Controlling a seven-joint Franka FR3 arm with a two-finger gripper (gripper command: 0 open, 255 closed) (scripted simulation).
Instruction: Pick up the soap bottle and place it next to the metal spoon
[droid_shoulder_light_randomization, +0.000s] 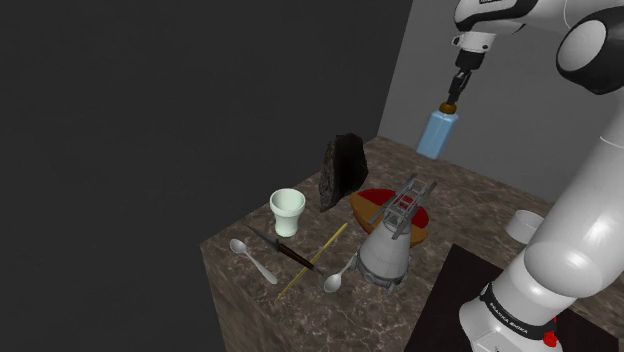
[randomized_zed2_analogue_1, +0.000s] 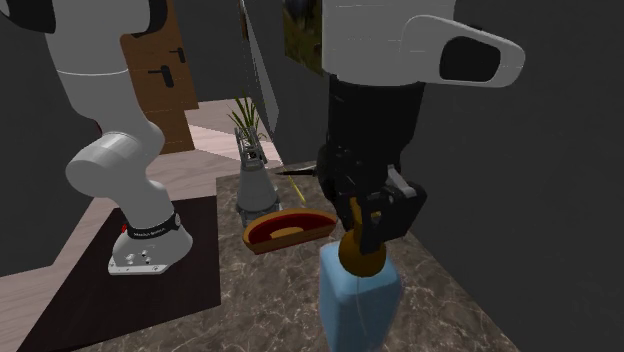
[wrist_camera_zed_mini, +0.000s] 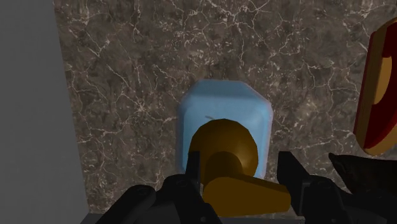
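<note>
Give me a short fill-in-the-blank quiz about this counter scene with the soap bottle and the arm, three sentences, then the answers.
1. The soap bottle has a light ____ body.
2. The end effector clasps its pump top from ____.
3. Beside the pale cup stands a jagged ____ lump.
Missing words: blue; above; black.

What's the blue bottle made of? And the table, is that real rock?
The soap bottle looks like plastic: a smooth, light blue, slightly see-through body with a glossy brown-gold pump top. The table top looks like polished stone, maybe marble: dark brown with thin white veins. Real or imitation, I cannot tell.
</note>
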